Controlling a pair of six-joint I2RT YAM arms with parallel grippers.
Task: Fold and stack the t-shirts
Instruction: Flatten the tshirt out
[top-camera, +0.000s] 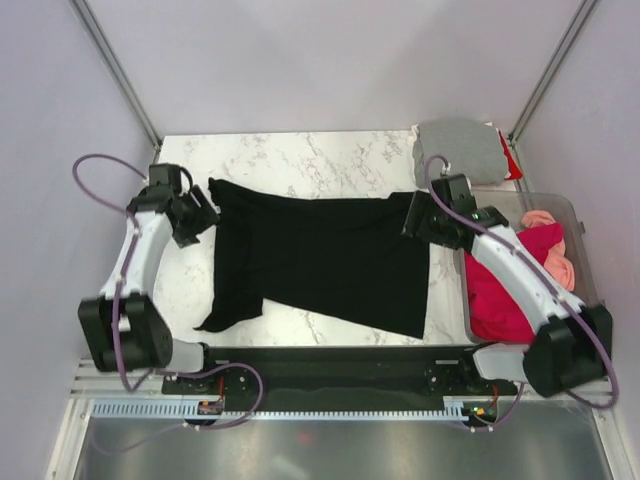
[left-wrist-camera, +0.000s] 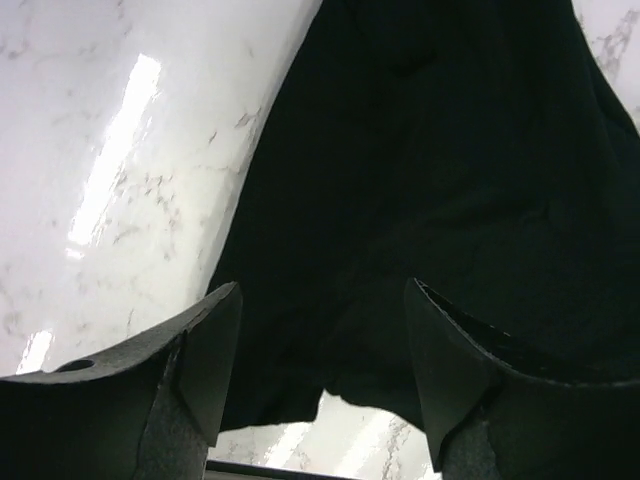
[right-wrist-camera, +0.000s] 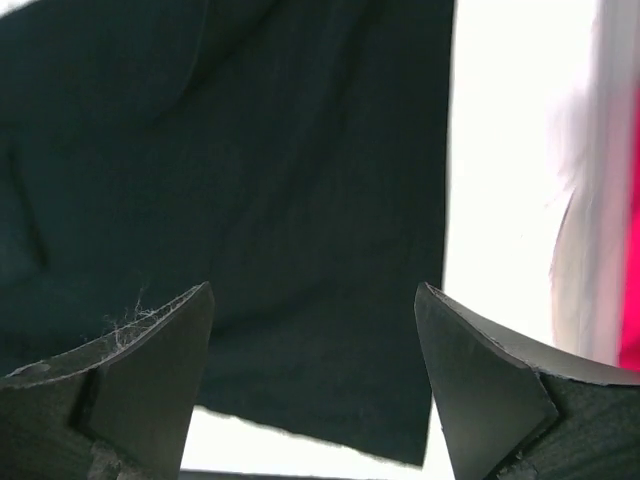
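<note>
The fingers (left-wrist-camera: 205, 350) of the left gripper (left-wrist-camera: 320, 350) are spread apart, with nothing between them; under them lies the black shirt (top-camera: 330, 255), whose edge runs next to the bare marble table (top-camera: 300, 160); in the top view this gripper is at the far left corner of the shirt, towards the left edge of the table; the tips are raised above the cloth.

The fingers (right-wrist-camera: 160, 350) of the right gripper (right-wrist-camera: 315, 370) are also wide apart and pinch nothing; they are over the right border of the black shirt, with a strip of white table just beside it.

The black shirt lies spread flat across the middle of the table; one sleeve points to the near left corner.

A grey shirt (top-camera: 458, 148) lies folded at the far right corner of the table; a clear tub (top-camera: 575, 215) stands at the right edge; inside it are a crimson shirt (top-camera: 500, 290) and a pink shirt (top-camera: 558, 268), both crumpled.
</note>
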